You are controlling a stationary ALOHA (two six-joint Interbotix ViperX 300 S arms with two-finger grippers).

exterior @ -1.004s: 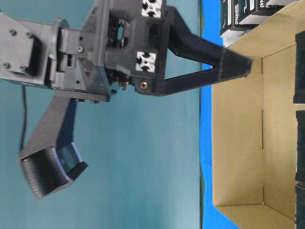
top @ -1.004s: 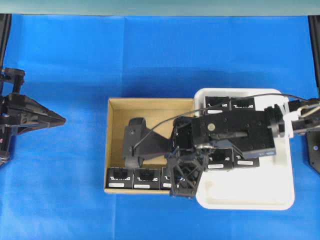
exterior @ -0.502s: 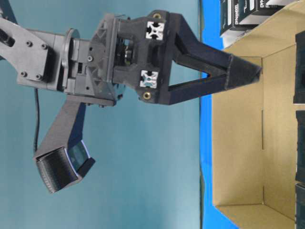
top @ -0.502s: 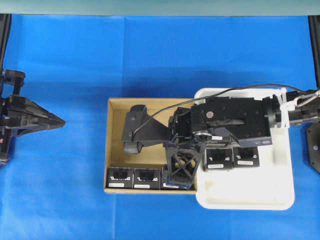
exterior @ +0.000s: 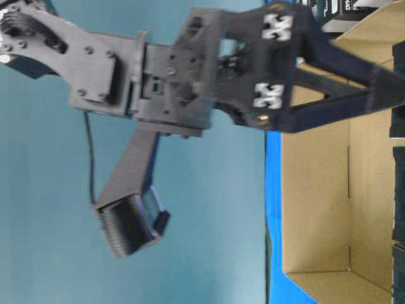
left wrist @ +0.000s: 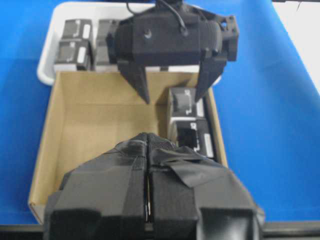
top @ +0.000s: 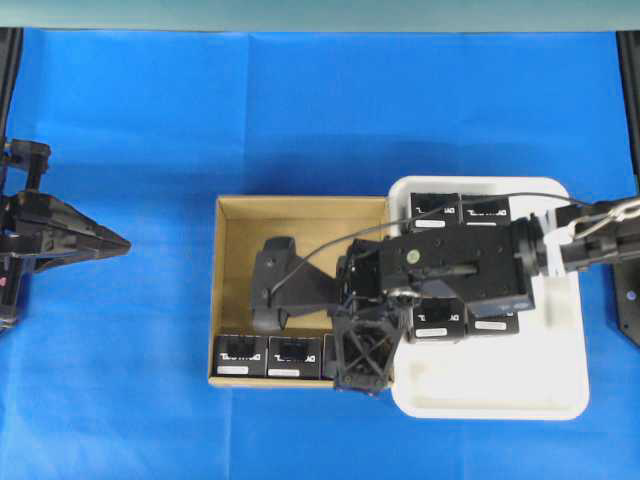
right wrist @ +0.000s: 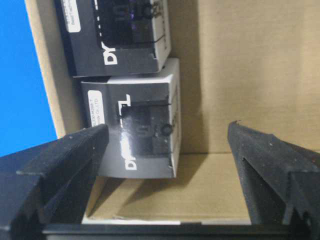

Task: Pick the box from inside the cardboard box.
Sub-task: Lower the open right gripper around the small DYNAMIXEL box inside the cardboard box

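Left claw (top: pixel 118 241) waits pinched together high above the blue counter (top: pixel 300 110); right claw (top: pixel 310 330) hangs spread wide, empty, over the cardboard box (top: pixel 300 207).
Three black boxes sit in a row along the carton's near wall; the box (right wrist: pixel 132 125) nearest the white tray (top: pixel 490 400) lies flat, partly between the fingers, its long axis along the row. It looks light, stiff, slightly slick; pinching its two long sides seems safest.
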